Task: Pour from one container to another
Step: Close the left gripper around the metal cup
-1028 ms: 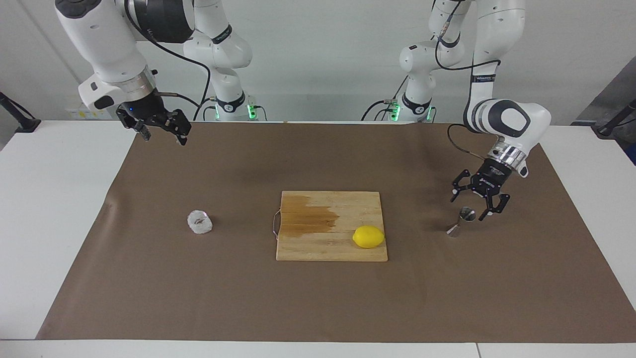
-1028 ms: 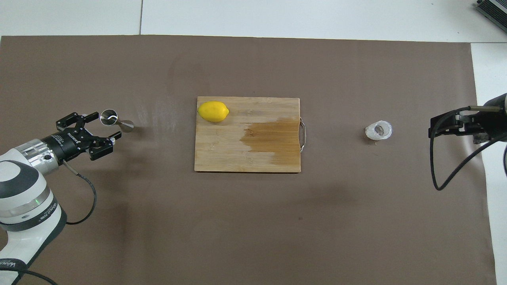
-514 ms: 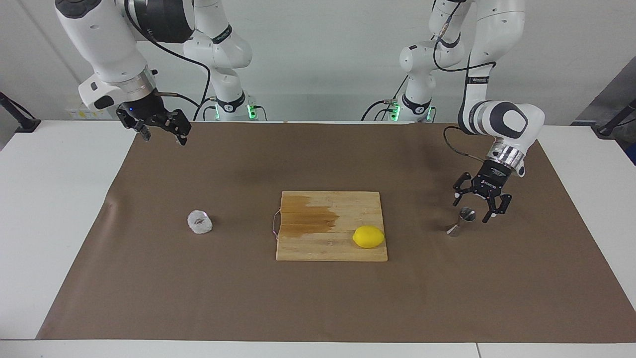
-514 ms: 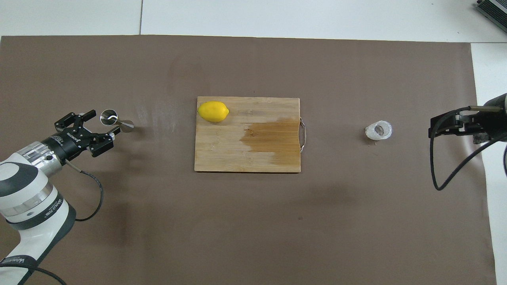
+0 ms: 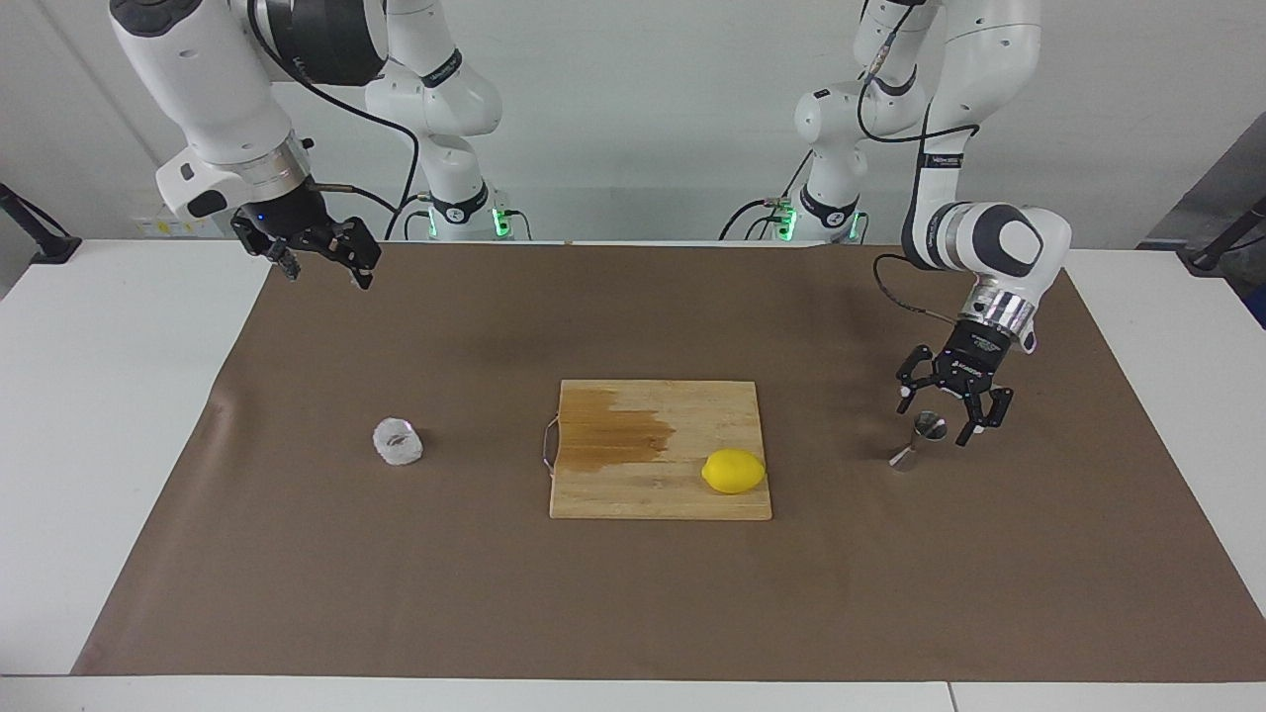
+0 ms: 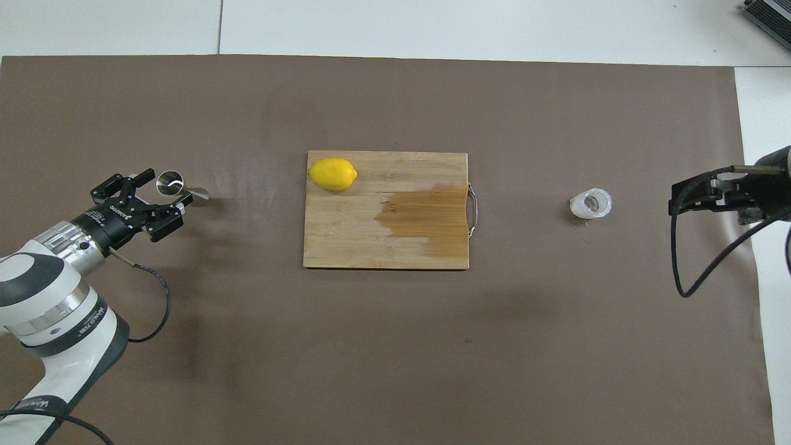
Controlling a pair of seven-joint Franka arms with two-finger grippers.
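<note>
Nothing is poured yet. The left pincer (image 5: 936,416) hangs spread around the jigger (image 5: 919,441) at the left arm's end of the worktop (image 5: 119,415), not gripping it. The cup (image 5: 398,441) sits untouched toward the right arm's end; the right pincer (image 5: 321,259), spread, waits above the mat (image 5: 633,613). Grasping, carrying and tipping all remain.

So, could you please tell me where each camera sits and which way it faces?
Facing view: high across the table, looking at both robots; whole arms show, left pincer open at the jigger, right pincer waiting.
Overhead view: above the middle of the table, looking down; left forearm, right pincer tip.
Shared: jigger, cup, lemon, cutting board.
</note>
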